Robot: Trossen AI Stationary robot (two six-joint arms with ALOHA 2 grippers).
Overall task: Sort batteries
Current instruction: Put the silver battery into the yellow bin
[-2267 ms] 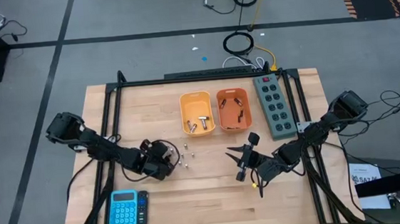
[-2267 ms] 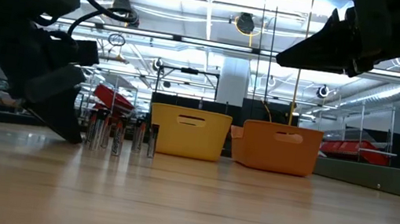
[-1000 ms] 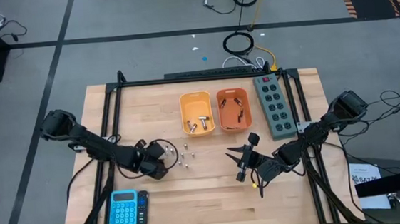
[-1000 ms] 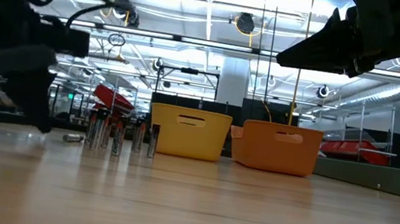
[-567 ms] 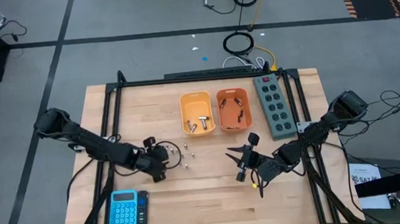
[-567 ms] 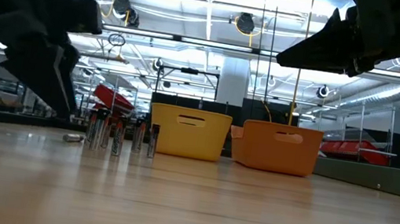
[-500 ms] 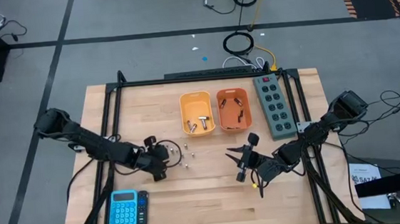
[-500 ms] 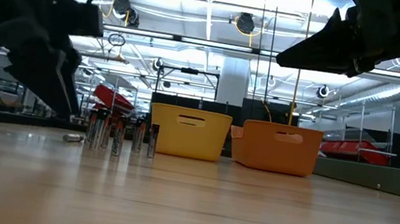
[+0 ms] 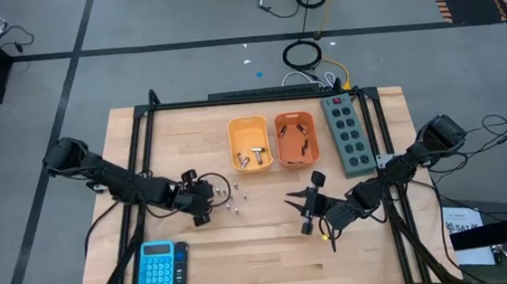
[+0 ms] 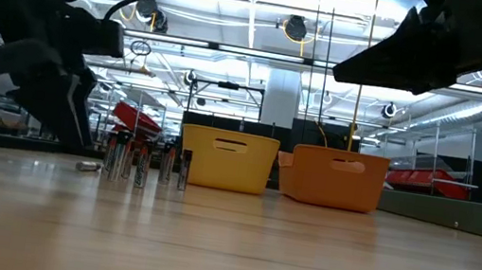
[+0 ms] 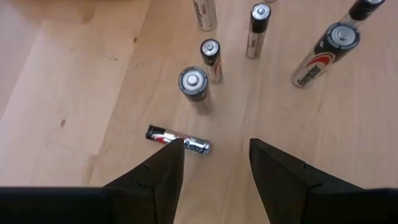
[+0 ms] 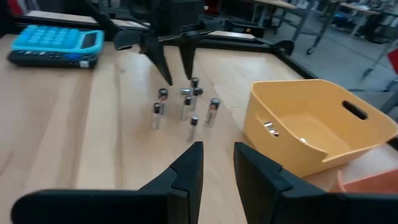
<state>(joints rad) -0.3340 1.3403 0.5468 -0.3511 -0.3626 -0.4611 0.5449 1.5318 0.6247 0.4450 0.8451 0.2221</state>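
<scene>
High view puts everything in front of you on the wooden table (image 9: 271, 249), and the yellow bin (image 9: 250, 144) makes the handiest landmark: the orange bin (image 9: 296, 139) stands just to its right, and the green power strip (image 9: 347, 132) lies just beyond that. The left arm reaches in from the table's left edge, and your left gripper (image 9: 200, 203) hangs low over the boards, in front of the yellow bin and off to its left, with its fingers apart and nothing between them. The left wrist view shows why it sits there: the gap between the two dark fingers is mostly to the right of the fallen battery (image 11: 178, 139), which lies on its side just ahead of the left fingertip, so I judge you need to line up before you drop and close on it. The right gripper (image 9: 306, 213) waits well off the table in front of the orange bin; its fingers stand a little apart and hold nothing, and it looks parked clear of the left arm's work. The blue calculator (image 9: 157, 265) lies near the table's front edge, well away from the yellow bin and out of the way. The standing batteries (image 9: 228, 198) are a small upright cluster just in front of the yellow bin's left corner, right beside the left gripper, so mind them as you descend. A few sorted batteries (image 9: 253, 156) already lie inside the yellow bin.
</scene>
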